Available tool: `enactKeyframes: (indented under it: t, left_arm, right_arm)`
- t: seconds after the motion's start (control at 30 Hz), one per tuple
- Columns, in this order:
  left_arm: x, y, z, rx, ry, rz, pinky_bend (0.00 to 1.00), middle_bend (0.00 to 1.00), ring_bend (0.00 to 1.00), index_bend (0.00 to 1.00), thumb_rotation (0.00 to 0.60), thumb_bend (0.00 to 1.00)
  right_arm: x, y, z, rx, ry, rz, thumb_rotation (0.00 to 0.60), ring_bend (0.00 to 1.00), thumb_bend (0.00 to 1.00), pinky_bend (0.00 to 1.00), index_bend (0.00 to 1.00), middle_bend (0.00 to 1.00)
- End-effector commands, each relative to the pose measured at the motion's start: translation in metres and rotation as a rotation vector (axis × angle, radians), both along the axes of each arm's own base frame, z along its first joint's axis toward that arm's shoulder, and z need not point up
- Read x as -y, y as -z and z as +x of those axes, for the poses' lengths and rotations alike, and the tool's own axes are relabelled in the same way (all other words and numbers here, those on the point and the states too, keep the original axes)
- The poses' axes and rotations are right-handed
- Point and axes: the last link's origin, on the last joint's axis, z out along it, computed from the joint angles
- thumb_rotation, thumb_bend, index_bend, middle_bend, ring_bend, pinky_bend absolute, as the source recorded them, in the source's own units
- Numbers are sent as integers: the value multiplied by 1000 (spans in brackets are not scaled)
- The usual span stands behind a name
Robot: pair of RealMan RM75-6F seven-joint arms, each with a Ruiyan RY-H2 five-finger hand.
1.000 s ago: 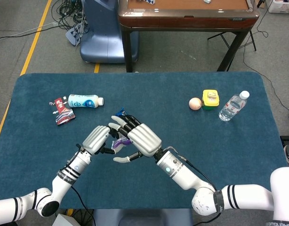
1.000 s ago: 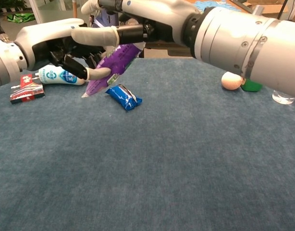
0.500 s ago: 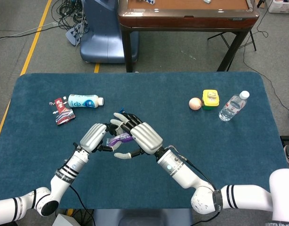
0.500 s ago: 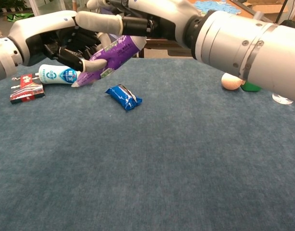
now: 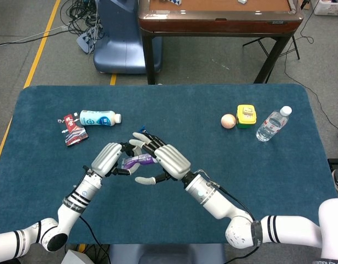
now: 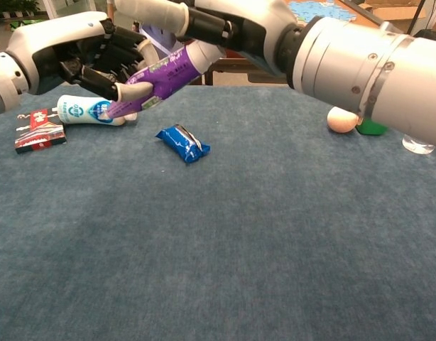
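Observation:
Above the middle of the blue table (image 5: 213, 159), my two hands meet around a purple tube (image 5: 137, 161) (image 6: 161, 74). My left hand (image 5: 109, 158) (image 6: 83, 53) pinches its lower end between thumb and curled fingers. My right hand (image 5: 168, 159) (image 6: 218, 25) is wide open beside the upper end, and its thumb stands apart from the tube. The tube lies tilted, almost level, clear of the cloth. A blue wrapped bar (image 6: 182, 143) lies on the cloth just beyond and below the hands, mostly hidden by them in the head view.
At the back left lie a white bottle (image 5: 99, 117) (image 6: 86, 111) on its side and a red packet (image 5: 72, 130) (image 6: 39, 130). At the back right are a pale ball (image 5: 228, 121), a yellow-lidded green tub (image 5: 246, 116) and a water bottle (image 5: 272, 124). A wooden table (image 5: 218, 19) stands beyond.
The purple tube has swung from hanging steeply to almost level and shifted left, further into my left hand. Both hands have risen slightly and moved a little further from me.

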Motion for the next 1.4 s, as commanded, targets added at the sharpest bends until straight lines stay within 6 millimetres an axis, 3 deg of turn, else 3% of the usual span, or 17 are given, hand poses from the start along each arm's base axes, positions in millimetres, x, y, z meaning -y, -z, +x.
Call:
enactKeyframes:
  t: [0.03,1.4]
  left_arm:
    - [0,0,1,7,-2,-1,436,730,463,628,600,471]
    - [-5,-4,5,116,-60,-77,436,730,462,628,600,471]
  right_arm:
    - [1,-1,1,17,3,-4,207,0,73,0,0,0]
    - [-2,10,16,173,3,2,208,0,89,0,0,0]
